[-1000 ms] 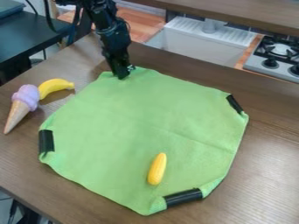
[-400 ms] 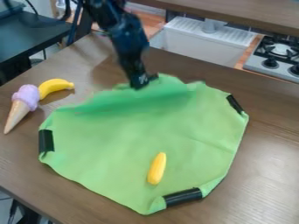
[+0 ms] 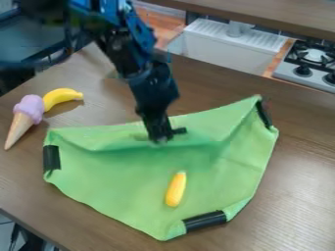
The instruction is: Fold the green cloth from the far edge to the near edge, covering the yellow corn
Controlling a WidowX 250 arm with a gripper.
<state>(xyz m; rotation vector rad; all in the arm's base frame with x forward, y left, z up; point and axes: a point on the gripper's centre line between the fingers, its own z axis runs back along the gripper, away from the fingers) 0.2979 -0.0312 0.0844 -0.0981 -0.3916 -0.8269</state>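
The big brown table (image 3: 301, 206) is flat and a bit shiny, like wood. The soft green cloth (image 3: 124, 181) lies on it, longest from side to side. Its far edge is lifted in a fold, and its near end points down the view. The jaws of the black gripper (image 3: 164, 138) are pinched on that fold. Past the jaws, up and right, are a white sink (image 3: 212, 48) and a stove (image 3: 306, 60). Left of them are a bumpy ice cream cone (image 3: 25, 115) and a smooth banana (image 3: 61, 97). Below them, yellow corn (image 3: 175, 190) sits on the cloth.
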